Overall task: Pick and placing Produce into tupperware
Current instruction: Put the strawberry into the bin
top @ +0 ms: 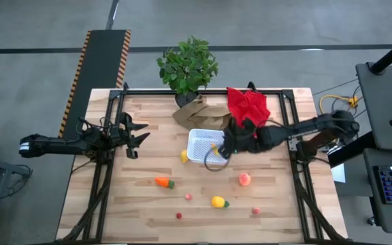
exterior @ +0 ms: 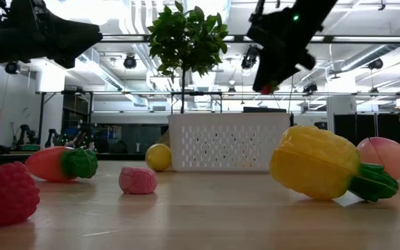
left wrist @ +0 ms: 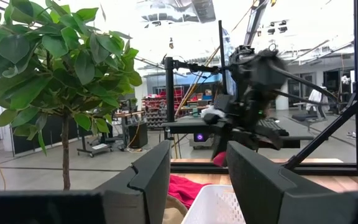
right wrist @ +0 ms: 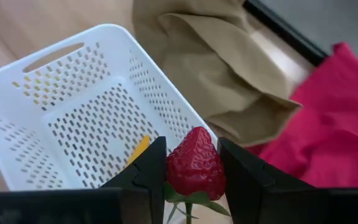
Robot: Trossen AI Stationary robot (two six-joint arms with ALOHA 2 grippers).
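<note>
1. right wrist view shows the right claw [right wrist: 191, 171] clamped on a red strawberry [right wrist: 196, 163], green leaves hanging below, held at the rim of the white tupperware [right wrist: 73, 93].
2. in the high view that claw [top: 224, 148] sits over the container's [top: 197, 136] edge nearest the right side of the worktop [top: 114, 204], about mid-worktop and just in front of the brown paper bag [top: 196, 112] and the red cloth [top: 247, 103].
3. a yellow piece [right wrist: 138, 149] already lies on the container's mesh floor; the strawberry looks to hang at the wall, not yet clearly over the floor.
4. to do this step well, i would carry the berry further inward over the open floor before letting go, so it cannot strike the rim and roll toward the bag or cloth.
5. lower it close to the floor first; a round toy dropped from height would likely bounce out of so shallow a box.
6. release by opening only enough to free it, then lift straight up, clear of the wall.
7. the left claw [top: 136, 134] waits near the left edge of the worktop, fingers [left wrist: 148, 180] parted with nothing between them.
8. still loose on the worktop: the carrot [top: 162, 182], a yellow fruit [top: 184, 156] just beside the container, the pink peach [top: 244, 179], a yellow green-tipped piece [top: 217, 201] and small reds toward the front edge.
</note>
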